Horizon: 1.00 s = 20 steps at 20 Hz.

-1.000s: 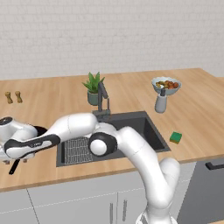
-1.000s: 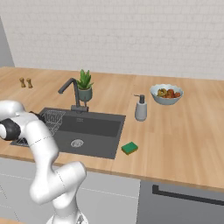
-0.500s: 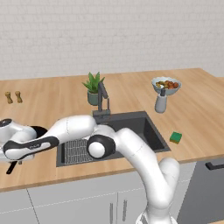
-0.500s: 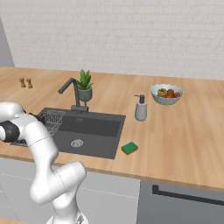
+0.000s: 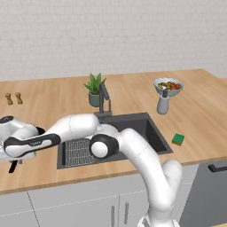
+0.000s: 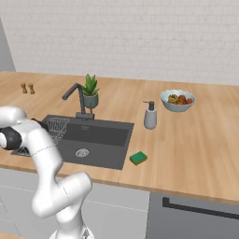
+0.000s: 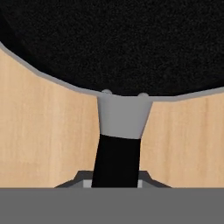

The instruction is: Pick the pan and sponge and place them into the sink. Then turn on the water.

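In the hand view the pan point(image 7: 118, 39) fills the top of the frame, black and round, with a grey rim. Its long black handle point(image 7: 116, 162) runs straight down the middle to the bottom edge, joined to the pan by a grey piece. The gripper point(image 7: 115, 183) sits at the bottom middle, and its two small tips press on the handle from both sides, so the hand is squeezed tight on the pan's handle. Light wood shows on both sides of the handle. In the left base view the white arm reaches far to the left side of the frame, and the end of the handle point(image 5: 13, 166) pokes out below the hand at the lower left. The pan is held just above the wooden counter point(image 5: 44, 111), left of the sink point(image 5: 146, 128). The sink is a dark box sunk into the counter in the middle of the frame, with a wire rack point(image 5: 80, 150) at its left end and a dark faucet point(image 5: 105, 98) behind it. The sponge point(image 5: 178, 139) is green and lies on the counter just right of the sink, near the front edge. In the right base view the sponge point(image 6: 138, 158) sits at the sink's point(image 6: 93, 140) lower right corner. A potted plant point(image 6: 90, 91), a soap bottle point(image 6: 150, 115) and a bowl of fruit point(image 6: 177, 100) stand farther back on the counter.
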Available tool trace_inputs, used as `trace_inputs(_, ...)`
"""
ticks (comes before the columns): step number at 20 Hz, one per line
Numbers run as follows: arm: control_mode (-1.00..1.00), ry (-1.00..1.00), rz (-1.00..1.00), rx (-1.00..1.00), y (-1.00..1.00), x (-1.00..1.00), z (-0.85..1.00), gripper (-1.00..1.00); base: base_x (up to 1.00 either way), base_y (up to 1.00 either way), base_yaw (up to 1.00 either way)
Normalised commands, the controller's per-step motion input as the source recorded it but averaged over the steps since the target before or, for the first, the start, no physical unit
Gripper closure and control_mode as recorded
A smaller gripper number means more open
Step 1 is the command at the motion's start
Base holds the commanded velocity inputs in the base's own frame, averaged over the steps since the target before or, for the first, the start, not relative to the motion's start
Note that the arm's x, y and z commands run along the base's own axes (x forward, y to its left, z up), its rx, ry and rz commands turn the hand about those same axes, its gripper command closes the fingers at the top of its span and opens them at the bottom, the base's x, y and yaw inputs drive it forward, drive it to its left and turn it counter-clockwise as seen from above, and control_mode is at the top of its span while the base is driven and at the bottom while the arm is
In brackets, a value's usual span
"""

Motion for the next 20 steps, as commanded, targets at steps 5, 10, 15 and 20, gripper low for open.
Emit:
trace_inputs(5,-1.0,0.02,0.01,0.1,-0.58,-0.14,0.46,1.0,0.0,0.0,0.0)
trace_inputs(10,-1.0,0.0,-0.01,0.19,-0.72,-0.29,0.34,1.0,0.0,0.0,0.0)
trace_inputs(15,-1.0,-0.01,-0.11,0.2,-0.77,-0.33,0.05,1.0,0.0,0.0,0.0)
trace_inputs(20,-1.0,0.0,-0.07,0.21,-0.94,-0.41,0.06,1.0,0.0,0.0,0.0)
